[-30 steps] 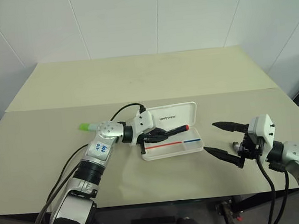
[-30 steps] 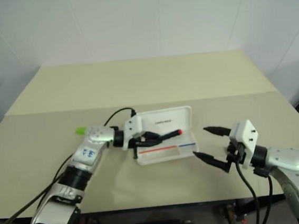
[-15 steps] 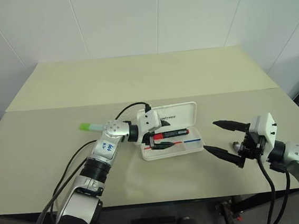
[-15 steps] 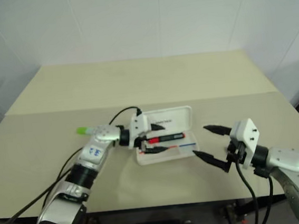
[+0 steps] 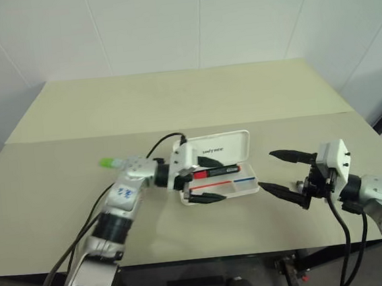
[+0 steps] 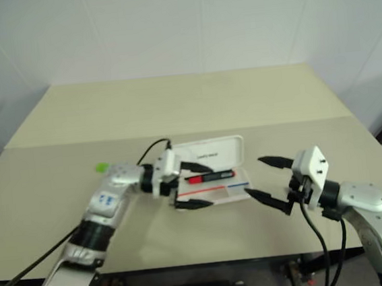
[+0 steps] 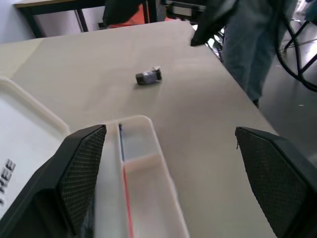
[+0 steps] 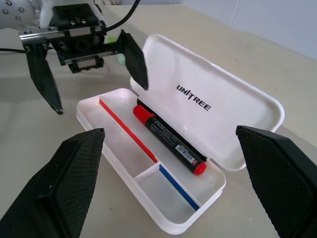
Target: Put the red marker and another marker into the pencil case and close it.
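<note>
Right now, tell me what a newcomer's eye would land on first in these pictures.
First, the open white hard-shell pencil case in the middle of the beige table, with the red-ended marker lying inside against the hinge. Next, the left gripper, open over the case's near end, and the right gripper, open off its other end. A light green marker lies beyond the left arm.

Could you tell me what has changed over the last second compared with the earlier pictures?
The left gripper let go of the red marker, which now lies in the pencil case, then opened wide and drew back towards the case's left end. The right gripper stayed open beside the case; the green marker stayed on the table.
</note>
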Available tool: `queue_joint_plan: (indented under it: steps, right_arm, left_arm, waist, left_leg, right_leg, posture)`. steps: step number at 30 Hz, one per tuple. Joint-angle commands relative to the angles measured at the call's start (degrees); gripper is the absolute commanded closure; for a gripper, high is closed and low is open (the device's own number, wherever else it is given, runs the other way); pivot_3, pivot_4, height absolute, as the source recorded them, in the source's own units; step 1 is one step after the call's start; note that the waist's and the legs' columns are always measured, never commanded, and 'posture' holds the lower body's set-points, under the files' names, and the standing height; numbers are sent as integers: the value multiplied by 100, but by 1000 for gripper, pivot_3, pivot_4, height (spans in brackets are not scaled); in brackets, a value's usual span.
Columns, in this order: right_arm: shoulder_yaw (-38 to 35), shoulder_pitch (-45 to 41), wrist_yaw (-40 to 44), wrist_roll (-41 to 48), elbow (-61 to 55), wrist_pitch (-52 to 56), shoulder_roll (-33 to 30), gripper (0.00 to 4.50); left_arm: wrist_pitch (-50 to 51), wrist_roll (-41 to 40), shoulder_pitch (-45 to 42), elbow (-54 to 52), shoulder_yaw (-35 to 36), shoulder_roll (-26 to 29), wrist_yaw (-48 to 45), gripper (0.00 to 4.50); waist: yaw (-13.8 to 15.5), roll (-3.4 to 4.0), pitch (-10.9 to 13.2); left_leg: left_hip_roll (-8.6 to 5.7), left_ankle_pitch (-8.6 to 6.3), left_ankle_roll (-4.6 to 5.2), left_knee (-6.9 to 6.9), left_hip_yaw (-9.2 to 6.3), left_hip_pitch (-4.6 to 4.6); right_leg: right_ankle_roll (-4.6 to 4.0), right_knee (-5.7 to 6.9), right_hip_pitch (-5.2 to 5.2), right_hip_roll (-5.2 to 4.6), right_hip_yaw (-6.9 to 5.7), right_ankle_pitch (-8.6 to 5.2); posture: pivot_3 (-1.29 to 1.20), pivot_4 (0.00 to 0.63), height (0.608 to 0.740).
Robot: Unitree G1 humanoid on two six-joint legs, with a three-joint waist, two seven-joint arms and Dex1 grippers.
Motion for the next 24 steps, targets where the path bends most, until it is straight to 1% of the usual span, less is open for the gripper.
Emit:
queue_joint_plan:
  steps: [1, 4, 6, 10, 13, 15, 17, 19, 24]
  right_arm:
    - [12, -162, 166, -13, 77, -184, -12, 0]
    - [91, -297, 251, -29, 210, -223, -5, 0]
    - [112, -337, 283, -39, 252, -236, 2, 0]
    - [210, -439, 333, -44, 344, -261, 31, 0]
    - [290, -530, 364, -56, 406, -259, 57, 0]
    - [313, -571, 383, -64, 434, -254, 64, 0]
    - [322, -609, 406, -72, 469, -254, 69, 0]
    - [336, -646, 423, -84, 503, -255, 79, 0]
    - [402, -756, 446, -130, 591, -287, 139, 0]
  left_arm:
    - [7, -376, 181, -512, 409, 387, -185, 30]
    - [13, -553, 406, -679, 732, 876, -331, 30]
    - [19, -611, 475, -731, 820, 1040, -355, 30]
    - [-85, -634, 625, -656, 1147, 1524, -446, 30]
    - [-265, -614, 718, -341, 1473, 2037, -630, 30]
    - [-461, -524, 717, -97, 1533, 2281, -737, 30]
    - [-686, -433, 628, 246, 1561, 2455, -795, 30]
    - [-932, -348, 494, 644, 1571, 2595, -875, 30]
    - [-2022, 139, -96, 2151, 1452, 2884, -1105, 30]
  waist:
    - [23, 0, 0]
    - [34, 0, 0]
    - [35, 0, 0]
    - [35, 0, 0]
    - [10, 0, 0]
    - [8, 0, 0]
    - [17, 0, 0]
    - [21, 0, 0]
    - [31, 0, 0]
  left_leg:
    - [0, 0, 0, 0, -1, 0]
    - [-1, 0, 0, 3, 0, -1]
    - [-1, 0, 0, 4, 0, -2]
    - [-1, 0, -1, 2, -1, -2]
    - [2, -2, -2, 0, 0, -2]
    - [4, -2, -2, -2, 0, 0]
    - [4, -2, -2, -2, 0, 0]
    - [4, -2, -2, -2, 0, 0]
    - [3, -2, -2, -2, 0, -3]
  right_leg:
    - [-1, 2, 0, 0, -1, -1]
    - [-2, -2, 3, -2, 0, -1]
    - [-5, -4, 3, -3, 0, -3]
    - [-4, -4, 2, -3, -2, -2]
    - [-4, -4, 0, -2, -2, -3]
    - [-12, -2, -2, 0, -3, -7]
    - [-35, -2, -1, -1, -3, -19]
    - [-41, -4, -1, -2, -3, -22]
    - [-41, -5, -4, -1, -5, -22]
  posture:
    - [0, 150, 740]
    - [0, 150, 740]
    - [0, 150, 740]
    - [0, 150, 740]
    - [0, 150, 740]
    - [0, 150, 740]
    - [0, 150, 740]
    - [0, 150, 740]
    - [0, 150, 740]
